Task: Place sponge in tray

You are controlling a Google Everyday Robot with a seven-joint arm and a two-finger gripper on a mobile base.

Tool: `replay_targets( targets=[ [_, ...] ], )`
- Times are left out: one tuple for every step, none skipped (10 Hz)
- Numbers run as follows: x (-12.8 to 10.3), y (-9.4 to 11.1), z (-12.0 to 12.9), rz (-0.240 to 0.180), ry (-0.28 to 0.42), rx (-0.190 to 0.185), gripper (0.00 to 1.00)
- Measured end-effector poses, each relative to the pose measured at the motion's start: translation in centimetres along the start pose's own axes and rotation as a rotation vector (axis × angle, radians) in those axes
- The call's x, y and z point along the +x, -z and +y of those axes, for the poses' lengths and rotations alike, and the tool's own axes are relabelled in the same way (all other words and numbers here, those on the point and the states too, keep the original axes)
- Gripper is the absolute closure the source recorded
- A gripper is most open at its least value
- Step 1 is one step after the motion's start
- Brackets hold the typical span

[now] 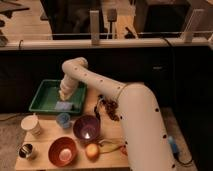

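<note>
My gripper [63,94] hangs inside the green tray [41,95], just above the pale-blue sponge [63,106] lying by its near rim — I cannot tell its state; the sponge looks light and squashy, best pinched across its short sides — blue cup [63,119] and purple bowl [86,128] crowd nearby.

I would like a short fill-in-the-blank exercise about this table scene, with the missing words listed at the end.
1. The sponge lies inside the green ____.
2. The gripper hangs just ____ the sponge.
3. The small blue cup stands between the tray and the ____ bowl.
4. The fruit sits to the right of the ____ bowl.

Missing words: tray; above; purple; orange
</note>
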Motion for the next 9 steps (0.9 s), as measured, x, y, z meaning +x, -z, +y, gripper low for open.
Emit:
replay_targets(
  targets=[
    [0.16,-0.22,-0.29,-0.006,0.004,-0.054,0.88],
    [0.13,-0.51,-0.39,-0.017,0.007,-0.088,0.97],
    [0.10,-0.54,-0.40,-0.021,0.007,-0.091,1.00],
    [0.05,-0.53,-0.36,-0.022,0.006,-0.090,1.00],
    [0.05,-0.52,-0.36,-0.022,0.006,-0.090,1.00],
    [0.06,-0.53,-0.39,-0.022,0.007,-0.090,1.00],
    [0.08,-0.54,-0.42,-0.022,0.007,-0.090,1.00],
    [0.09,-0.53,-0.40,-0.021,0.007,-0.090,1.00],
    [0.07,-0.51,-0.36,-0.021,0.006,-0.090,1.00]
  ],
)
